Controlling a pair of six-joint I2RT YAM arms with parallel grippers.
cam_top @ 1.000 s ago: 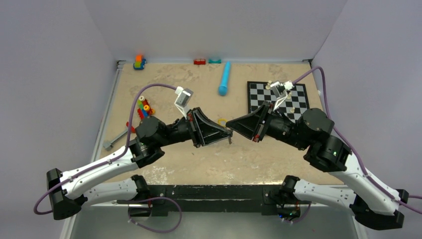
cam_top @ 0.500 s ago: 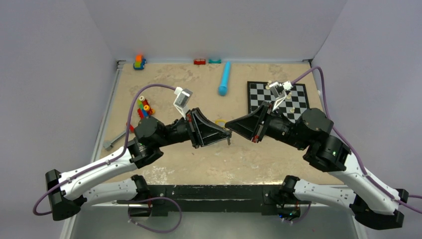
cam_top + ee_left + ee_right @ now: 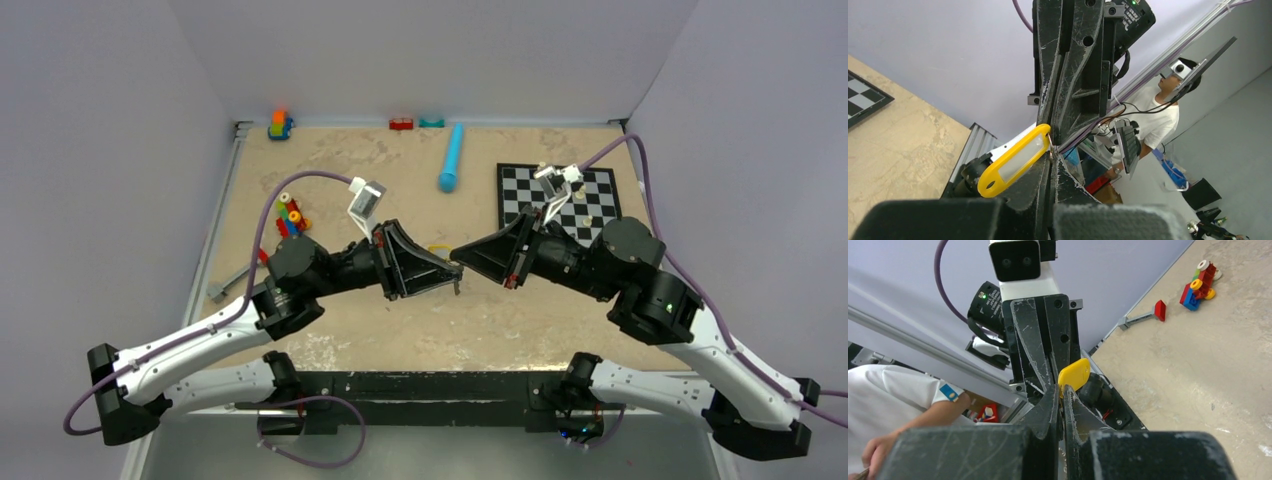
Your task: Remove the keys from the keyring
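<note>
My left gripper (image 3: 457, 271) and right gripper (image 3: 455, 252) meet tip to tip above the middle of the table, both shut. Between the tips is the keyring (image 3: 1050, 146) with a yellow plastic tag (image 3: 1013, 160). The tag also shows in the top view (image 3: 438, 246) and the right wrist view (image 3: 1074, 374). In the left wrist view my left gripper (image 3: 1052, 159) pinches the thin ring wire, and the right gripper comes down from above. My right gripper (image 3: 1062, 391) is shut on the tag. A small dark sliver hangs under the tips (image 3: 457, 288). The keys themselves are hidden by the fingers.
A chessboard (image 3: 560, 200) with small white pieces lies at the back right. A blue cylinder (image 3: 452, 158) lies at the back centre. Toy bricks (image 3: 290, 215) and a grey tool (image 3: 232, 281) lie at the left. More small bricks (image 3: 280, 124) sit by the back wall.
Both grippers have shifted slightly left together, still tip to tip. The yellow tag shows a little more behind the tips.
</note>
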